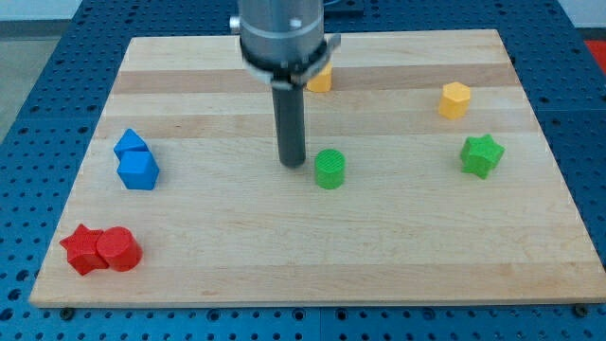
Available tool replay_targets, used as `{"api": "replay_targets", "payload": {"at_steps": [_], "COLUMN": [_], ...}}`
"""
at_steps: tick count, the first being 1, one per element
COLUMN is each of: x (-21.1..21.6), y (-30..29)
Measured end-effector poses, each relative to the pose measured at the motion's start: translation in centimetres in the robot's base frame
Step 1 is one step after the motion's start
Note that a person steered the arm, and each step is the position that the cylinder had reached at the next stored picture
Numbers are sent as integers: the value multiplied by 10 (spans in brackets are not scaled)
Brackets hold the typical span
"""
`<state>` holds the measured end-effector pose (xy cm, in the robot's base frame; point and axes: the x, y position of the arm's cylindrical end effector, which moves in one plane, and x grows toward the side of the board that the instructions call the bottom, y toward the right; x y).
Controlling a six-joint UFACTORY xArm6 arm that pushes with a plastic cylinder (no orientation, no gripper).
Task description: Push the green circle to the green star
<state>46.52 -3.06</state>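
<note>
My tip [292,164] is resting on the board [398,256] just off the view's left side of the green circle [329,169], and that placing is making sense: the green star [481,155] is sitting well off to the view's right of my tip, beyond the circle, so tip, circle and star are lying nearly in one line and a push toward the right should be driving the circle straight at the star. The rod has no jaws, so there is nothing opening or closing; it is gripping nothing, and the tip is not touching the circle but standing a little apart. The circle is lying immediately right of my tip, slightly toward the view's bottom, so the push may be needing a small upward bias to meet the star.
</note>
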Motion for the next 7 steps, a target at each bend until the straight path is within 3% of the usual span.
{"api": "replay_targets", "payload": {"at_steps": [5,7], "x": [4,5], "y": [11,80]}}
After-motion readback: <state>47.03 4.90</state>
